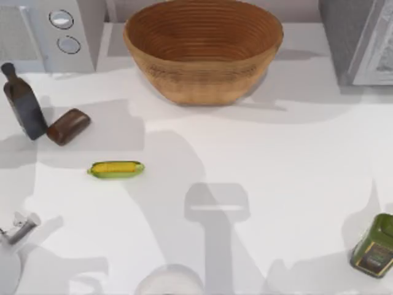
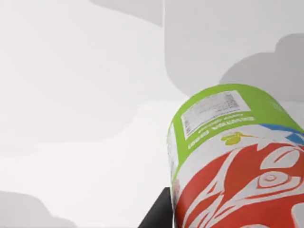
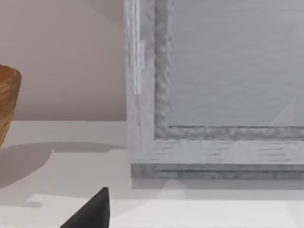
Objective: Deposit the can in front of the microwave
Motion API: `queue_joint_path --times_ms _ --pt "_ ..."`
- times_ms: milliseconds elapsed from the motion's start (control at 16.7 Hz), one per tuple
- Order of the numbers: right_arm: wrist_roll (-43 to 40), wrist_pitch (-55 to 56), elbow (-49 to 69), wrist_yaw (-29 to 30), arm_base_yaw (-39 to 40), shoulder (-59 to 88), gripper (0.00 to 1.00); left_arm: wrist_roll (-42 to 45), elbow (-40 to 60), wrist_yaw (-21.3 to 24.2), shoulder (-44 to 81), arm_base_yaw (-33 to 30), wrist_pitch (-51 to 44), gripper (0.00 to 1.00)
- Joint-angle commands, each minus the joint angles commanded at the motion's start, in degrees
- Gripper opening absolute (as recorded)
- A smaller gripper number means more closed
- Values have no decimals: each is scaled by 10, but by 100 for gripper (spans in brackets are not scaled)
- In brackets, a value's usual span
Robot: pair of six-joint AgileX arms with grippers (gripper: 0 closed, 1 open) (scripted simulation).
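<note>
Can [image 2: 237, 161] is sitting tight against left gripper's finger [image 2: 159, 216], apparently grasped for carrying toward microwave [image 1: 67, 31]. Right gripper's state: can't tell.

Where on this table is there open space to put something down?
Most open: the wide middle and right between the basket, the corn and the green tin. A strip before the microwave is bare too. The left side, around the dark bottle and brown loaf, is crowded.
</note>
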Motion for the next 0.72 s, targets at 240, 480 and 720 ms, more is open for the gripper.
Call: queue_joint_path --times_ms 240,480,720 --pt "0 0 0 0 0 0 100 0 0 0 0 0 0 75" --pt "0 0 0 0 0 0 100 0 0 0 0 0 0 100" --pt "0 0 0 0 0 0 100 0 0 0 0 0 0 100"
